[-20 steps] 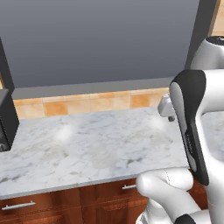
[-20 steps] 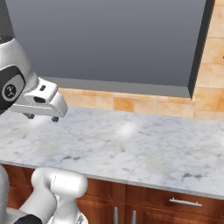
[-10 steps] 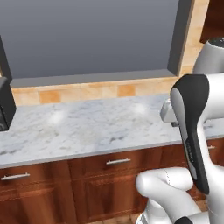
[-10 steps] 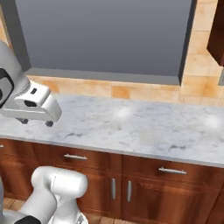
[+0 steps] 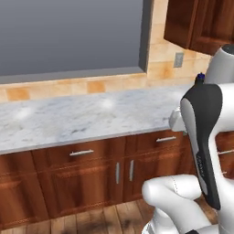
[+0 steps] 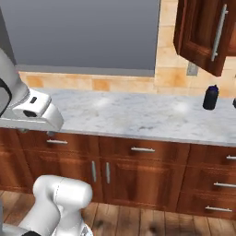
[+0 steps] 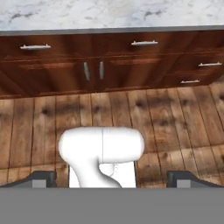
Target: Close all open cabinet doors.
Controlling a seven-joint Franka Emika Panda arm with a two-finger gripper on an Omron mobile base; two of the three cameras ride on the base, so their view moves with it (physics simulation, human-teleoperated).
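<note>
Spanning the wall above and beyond the claw [image 7: 113, 180] is a broad flat grey window [image 5: 68, 36], framed in darker grey, with a band of tan and orange tiles [image 5: 91, 87] under it. Below the tiles runs the long white marble bench [image 5: 82, 119]. It lies ahead of the claw and, in the right base view, a little higher than it. A brown plank floor [image 7: 175, 127] lies under the claw, which is pointed down at it.

Ahead of the claw, under the bench, is a run of reddish-brown base cabinets. Its pair of lower cabinet doors [image 7: 65, 74] sits flush with the front, apparently shut, with two short upright silver handles side by side at the meeting edge. The drawer fronts [image 7: 144, 43] above and to the right of them have horizontal bar handles.

High up and well off to the claw's right hangs the upper cabinet door [image 6: 203, 32]. It is glossy reddish-brown with a long vertical silver handle [image 6: 218, 32], and it is swung out from the wall at an angle (open, as far as the right base view shows).

Below that door a small dark bottle [image 6: 210, 97] stands upright on the bench near the wall, well apart from the claw. A grey wall outlet [image 5: 178, 59] is set in the tiles just above the bench, beneath the upper cabinet.

The claw's two dark fingertips [image 7: 41, 178] sit at opposite sides of the hand view, spread wide apart with nothing held between them.
</note>
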